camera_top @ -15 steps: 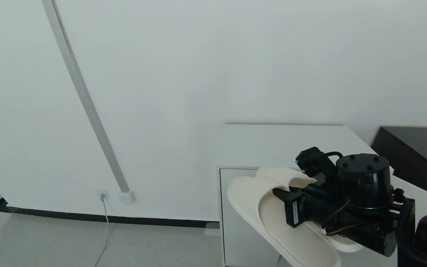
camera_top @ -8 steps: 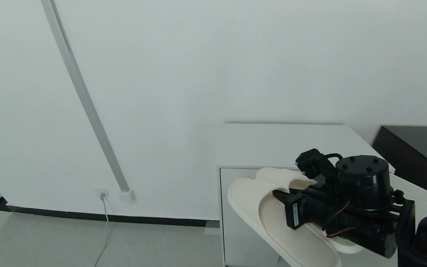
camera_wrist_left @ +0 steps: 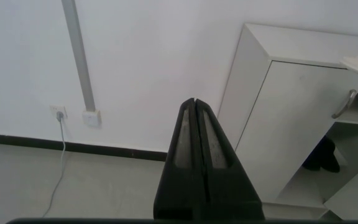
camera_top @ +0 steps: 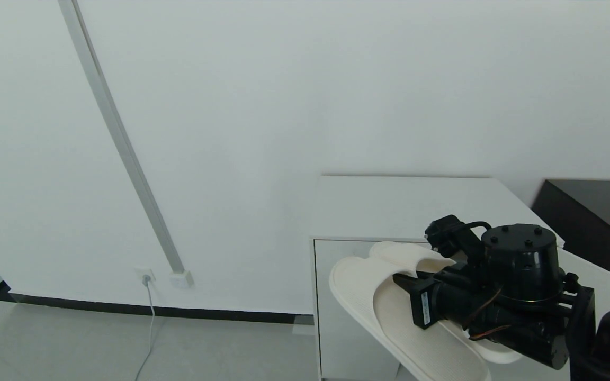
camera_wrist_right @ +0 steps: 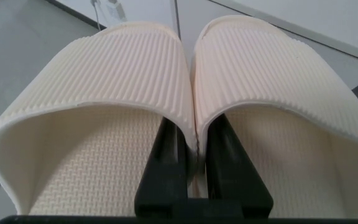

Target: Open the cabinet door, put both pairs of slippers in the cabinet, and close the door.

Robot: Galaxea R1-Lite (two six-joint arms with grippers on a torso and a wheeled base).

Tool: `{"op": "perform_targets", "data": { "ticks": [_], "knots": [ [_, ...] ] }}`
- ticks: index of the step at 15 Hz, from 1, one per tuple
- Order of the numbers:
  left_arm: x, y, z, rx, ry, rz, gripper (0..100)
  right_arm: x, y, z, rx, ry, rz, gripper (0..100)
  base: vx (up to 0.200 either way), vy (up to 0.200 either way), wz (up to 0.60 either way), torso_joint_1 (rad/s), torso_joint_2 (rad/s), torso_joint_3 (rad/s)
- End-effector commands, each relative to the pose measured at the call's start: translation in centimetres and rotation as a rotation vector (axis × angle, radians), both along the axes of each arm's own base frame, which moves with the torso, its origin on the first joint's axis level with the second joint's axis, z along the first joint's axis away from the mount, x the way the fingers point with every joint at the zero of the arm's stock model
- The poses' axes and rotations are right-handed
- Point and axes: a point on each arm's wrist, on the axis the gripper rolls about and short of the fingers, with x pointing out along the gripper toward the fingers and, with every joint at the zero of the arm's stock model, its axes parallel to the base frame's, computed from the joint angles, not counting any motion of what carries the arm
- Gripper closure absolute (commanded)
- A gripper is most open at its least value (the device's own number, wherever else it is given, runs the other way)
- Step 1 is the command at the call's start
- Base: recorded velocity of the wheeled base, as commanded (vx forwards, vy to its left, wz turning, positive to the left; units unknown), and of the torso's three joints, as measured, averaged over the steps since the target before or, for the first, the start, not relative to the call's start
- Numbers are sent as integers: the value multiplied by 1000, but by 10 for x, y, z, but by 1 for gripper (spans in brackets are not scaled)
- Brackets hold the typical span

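Since the earlier frames my right arm has carried its load a touch toward 3 o'clock in the head view; the wall and furniture have kept their places over the last half second.

At 10 o'clock a grey cable duct [camera_top: 119,137] slants down the wall to a wall socket [camera_top: 146,276] at 8 o'clock, a cord hanging from it to the floor. My left pincer [camera_wrist_left: 194,102] is pressed together with nothing in it, and points at the wall beside the cabinet [camera_top: 405,206]. The white cabinet stands against the wall at 4 o'clock. From my left wrist I see its door [camera_wrist_left: 284,124] shut, handle [camera_wrist_left: 345,103] on the free edge, and dark shoes [camera_wrist_left: 322,155] on a shelf in the open compartment to its right.

My right pincer [camera_wrist_right: 194,134] is clamped narrow on the pair of slippers [camera_top: 389,312], with both inner strap edges squeezed between its fingers. The cream pair hangs in the air in front of the cabinet at 5 o'clock, toes pointing toward 10 o'clock. A dark table [camera_top: 591,211] sits at 3 o'clock.
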Motion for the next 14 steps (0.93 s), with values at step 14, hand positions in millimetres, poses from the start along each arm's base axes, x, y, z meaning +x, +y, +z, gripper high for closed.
{"op": "perform_targets", "data": {
  "ticks": [14],
  "knots": [
    [0,0,0,1,2,4,100,0,0,-3,7,-13,-3,100,0,-200,0,3,2,1]
  ]
}}
